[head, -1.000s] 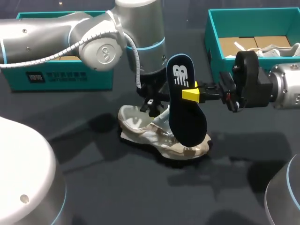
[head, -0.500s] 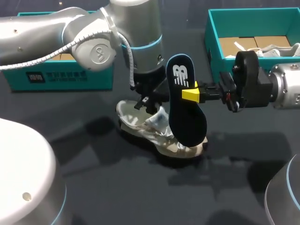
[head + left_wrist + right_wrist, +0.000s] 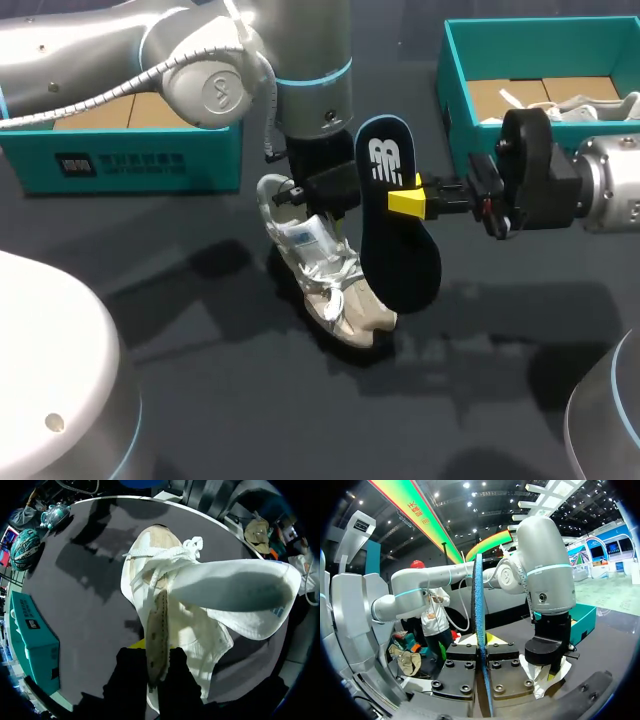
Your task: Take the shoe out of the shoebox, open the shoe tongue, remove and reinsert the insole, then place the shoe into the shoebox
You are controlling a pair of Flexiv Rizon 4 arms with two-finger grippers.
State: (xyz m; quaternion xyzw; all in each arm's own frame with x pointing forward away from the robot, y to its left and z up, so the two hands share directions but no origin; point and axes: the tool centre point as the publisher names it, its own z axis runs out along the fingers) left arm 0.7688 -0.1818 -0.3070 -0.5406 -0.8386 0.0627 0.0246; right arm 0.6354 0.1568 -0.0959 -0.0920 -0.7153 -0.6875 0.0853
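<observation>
One teal shoebox, the left shoebox (image 3: 140,160), sits at the far left corner of the table (image 3: 250,420), with cardboard showing inside it. My left arm comes in over that box and points down near the middle of the table. There the left gripper (image 3: 310,200) is pinched on the shoe (image 3: 325,275) at its heel collar.

From the left wrist, the perforated collar edge runs between the left gripper's (image 3: 157,665) two black fingers. The pale shoe (image 3: 165,605) hangs ahead of them with its laces loose and its tongue (image 3: 235,595) folded out wide. The shoe tilts heel-up with its toe low at the table; I cannot tell whether the toe touches.

Just right of the shoe, the dark insole (image 3: 395,230) stands nearly upright above the table, heel end on top. The right gripper (image 3: 405,200) clamps it across the middle. The right wrist shows the insole (image 3: 480,630) edge-on between the closed fingers of that gripper (image 3: 481,640).

At the far right corner stands the right shoebox (image 3: 540,70), holding cardboard and a second shoe (image 3: 590,103).
</observation>
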